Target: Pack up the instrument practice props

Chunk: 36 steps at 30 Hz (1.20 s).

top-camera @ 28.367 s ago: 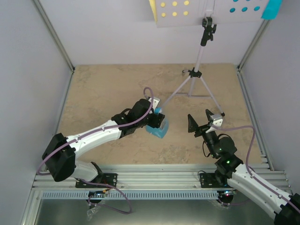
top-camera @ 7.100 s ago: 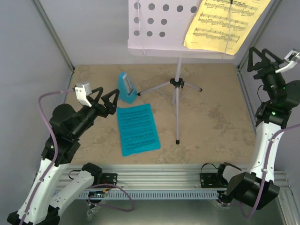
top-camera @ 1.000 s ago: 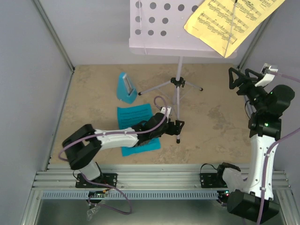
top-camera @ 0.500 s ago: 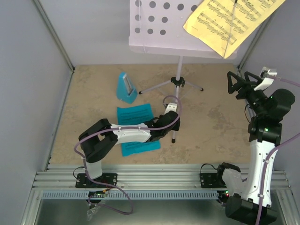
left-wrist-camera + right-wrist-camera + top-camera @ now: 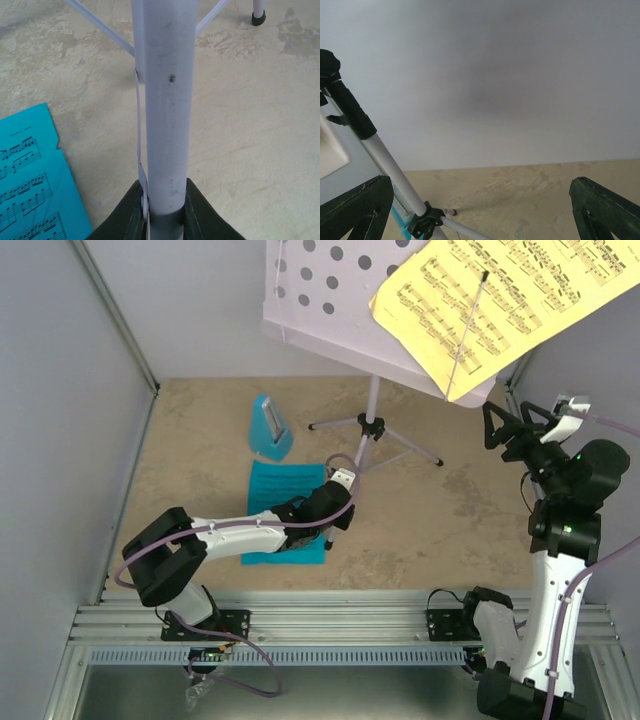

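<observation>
Beige marbled tabletop point(image 5: 470, 510), grey walls point(image 5: 60, 390): my left gripper point(image 5: 165, 217) is clamped on the tilted music stand point(image 5: 372, 400).
Yellow sheet point(image 5: 500, 300) lies on its desk; cyan sheet point(image 5: 275, 490) flat beside that gripper, metronome point(image 5: 270, 427) behind it; right gripper point(image 5: 507, 422) raised, fingers apart.

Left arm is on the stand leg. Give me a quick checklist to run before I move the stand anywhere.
1. Left gripper shut on a leg of the music stand: ok, fingers sit on both sides of the tube.
2. Yellow sheet off the desk: not ok, it lies on the desk.
3. Right gripper free to help: ok, open and holding nothing.
4. Cyan sheet clear of the left arm: not ok, the arm crosses over it.
5. Metronome clear of the stand's legs: ok, upright and apart.
</observation>
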Each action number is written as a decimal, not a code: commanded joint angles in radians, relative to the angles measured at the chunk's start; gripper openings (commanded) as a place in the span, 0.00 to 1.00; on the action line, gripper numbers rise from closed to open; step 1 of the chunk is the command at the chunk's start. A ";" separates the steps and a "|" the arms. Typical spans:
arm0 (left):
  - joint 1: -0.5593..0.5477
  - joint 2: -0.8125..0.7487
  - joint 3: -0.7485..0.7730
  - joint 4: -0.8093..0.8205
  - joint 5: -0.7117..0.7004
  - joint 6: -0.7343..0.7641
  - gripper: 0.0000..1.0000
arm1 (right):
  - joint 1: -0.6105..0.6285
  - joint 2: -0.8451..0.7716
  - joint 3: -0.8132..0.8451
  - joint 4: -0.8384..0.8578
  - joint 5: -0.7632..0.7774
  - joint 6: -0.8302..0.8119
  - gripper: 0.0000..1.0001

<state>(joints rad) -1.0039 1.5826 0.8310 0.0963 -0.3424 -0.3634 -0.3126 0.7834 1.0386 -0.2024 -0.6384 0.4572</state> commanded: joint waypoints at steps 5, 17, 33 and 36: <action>0.021 -0.059 -0.041 -0.146 0.028 0.183 0.15 | -0.002 -0.027 0.018 -0.085 0.083 0.022 0.98; 0.020 -0.404 -0.001 -0.213 0.057 0.132 0.96 | -0.004 0.005 0.427 -0.170 0.349 0.048 0.98; 0.018 -0.355 0.731 -0.348 0.492 0.030 0.93 | -0.001 0.131 0.503 0.214 -0.144 0.309 0.98; 0.013 -0.236 0.929 -0.382 0.506 0.008 0.91 | -0.001 0.154 0.525 0.236 -0.161 0.309 0.95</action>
<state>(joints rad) -0.9836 1.2243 1.5917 -0.2169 0.0875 -0.3115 -0.3126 0.9077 1.5402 -0.0273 -0.6975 0.7094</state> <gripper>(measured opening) 0.919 0.970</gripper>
